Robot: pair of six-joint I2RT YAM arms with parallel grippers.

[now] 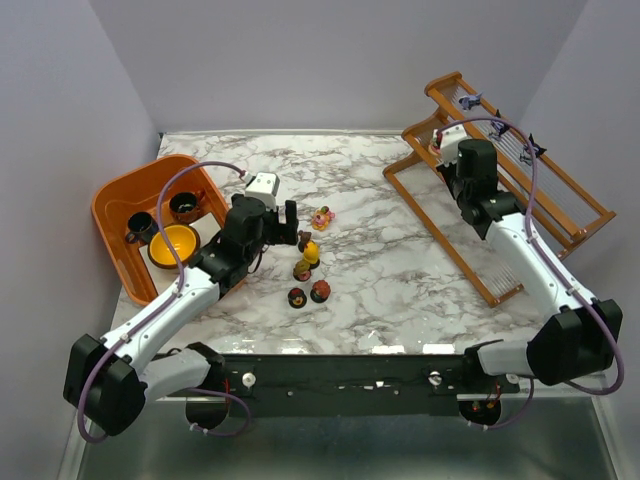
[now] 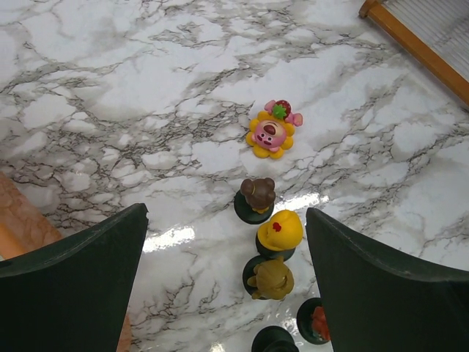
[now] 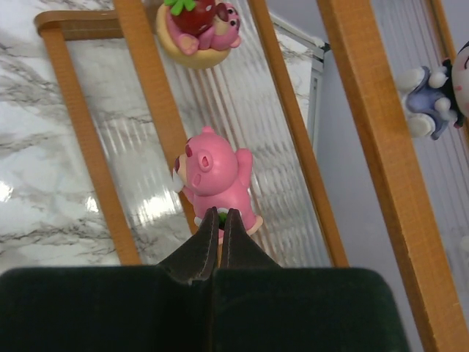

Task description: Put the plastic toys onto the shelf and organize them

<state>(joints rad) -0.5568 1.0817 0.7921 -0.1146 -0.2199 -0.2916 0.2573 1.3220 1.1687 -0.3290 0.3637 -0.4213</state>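
Presently: small pink plastic bear figurine (image 3: 212, 183), upright on the rods of the slanted orange-brown wooden shelf (image 3: 366, 110), directly ahead of the right gripper (image 3: 220, 220), whose fingers are pressed together at its base. Left gripper (image 2: 226, 214) spread wide above the row of tiny plastic toys (image 2: 279, 231) on the bench (image 2: 146, 110).

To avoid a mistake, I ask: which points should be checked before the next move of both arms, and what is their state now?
1. Left end effector open: ok.
2. Yellow-capped toy under its gap: ok.
3. Room around that toy: not ok; brown toy and tan toy stand very close.
4. Right end effector shut at the pink bear: ok; real grip cannot tell.
5. Pink bear over the shelf rods: ok.
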